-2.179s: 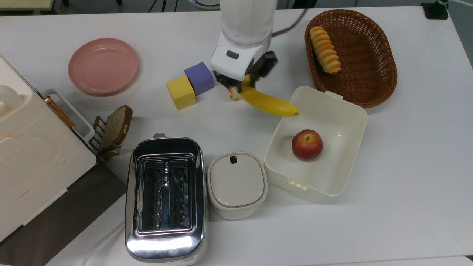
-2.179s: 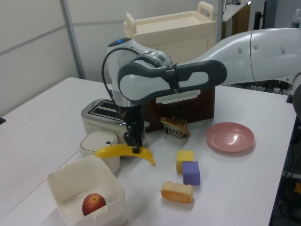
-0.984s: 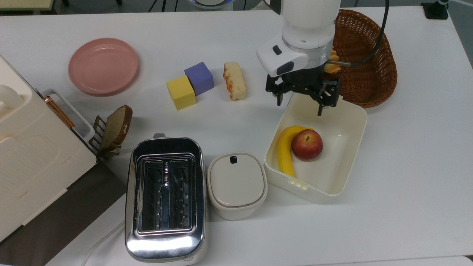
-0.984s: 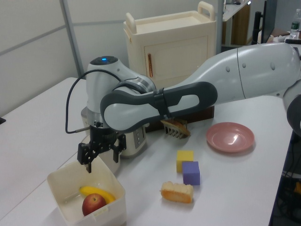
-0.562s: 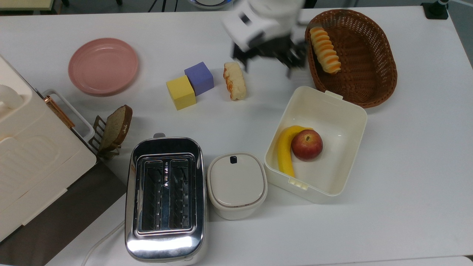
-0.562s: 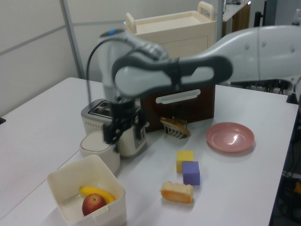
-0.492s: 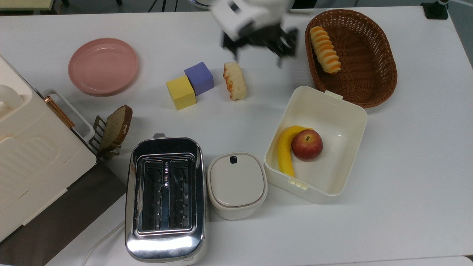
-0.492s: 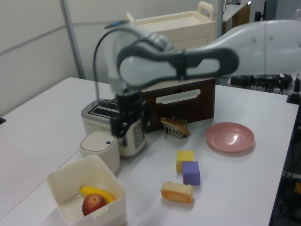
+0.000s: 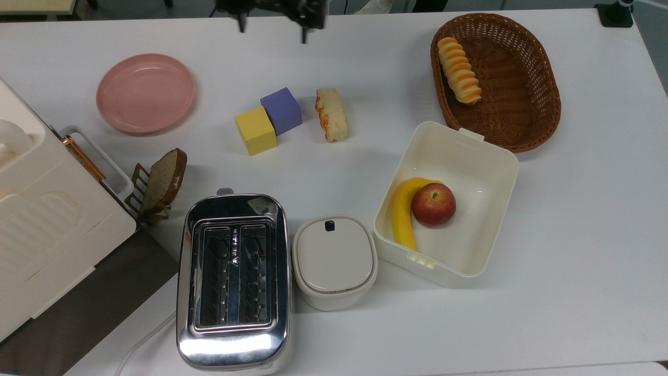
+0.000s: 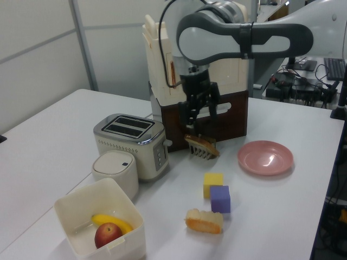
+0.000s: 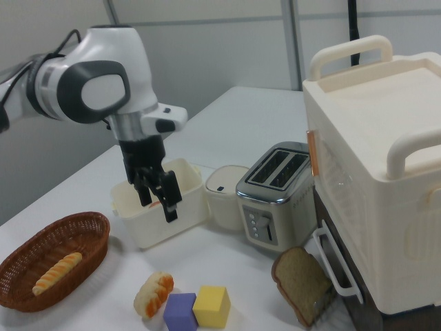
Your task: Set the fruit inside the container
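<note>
Two fruits now lie in the container (image 9: pixel 496 156), my banana (image 9: pixel 401 214) curled against the apple (image 9: pixel 433 204), and since releasing it my jaws (image 9: pixel 271 23) have lifted away, spread and empty, so the task looks done.

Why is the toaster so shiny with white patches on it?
In the top view, room light glares off the toaster, whitest along its lower edge. In the left view its top gleams too. In the right view its side looks duller.
</note>
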You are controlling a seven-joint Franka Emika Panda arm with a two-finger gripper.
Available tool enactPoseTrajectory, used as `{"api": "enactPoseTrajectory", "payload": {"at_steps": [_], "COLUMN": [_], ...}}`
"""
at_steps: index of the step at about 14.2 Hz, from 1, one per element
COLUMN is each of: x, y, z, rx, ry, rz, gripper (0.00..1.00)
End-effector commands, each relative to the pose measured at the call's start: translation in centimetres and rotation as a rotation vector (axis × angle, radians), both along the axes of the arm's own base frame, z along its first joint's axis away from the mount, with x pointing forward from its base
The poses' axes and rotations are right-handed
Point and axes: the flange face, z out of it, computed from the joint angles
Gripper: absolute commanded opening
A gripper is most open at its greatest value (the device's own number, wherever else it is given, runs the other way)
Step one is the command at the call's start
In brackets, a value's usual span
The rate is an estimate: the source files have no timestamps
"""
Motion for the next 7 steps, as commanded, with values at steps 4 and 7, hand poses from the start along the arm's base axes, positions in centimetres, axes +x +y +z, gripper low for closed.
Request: {"api": "enactPoseTrajectory", "payload": {"at_steps": [4, 7], "x": [-1.8, -1.8], "y": [-4.2, -4.6], "z": [0.0, 0.0], "rx": [0.019, 0.02], "ry": [0.009, 0.008], "rz": [0.041, 0.033], "gripper": [1.0, 1.0]}}
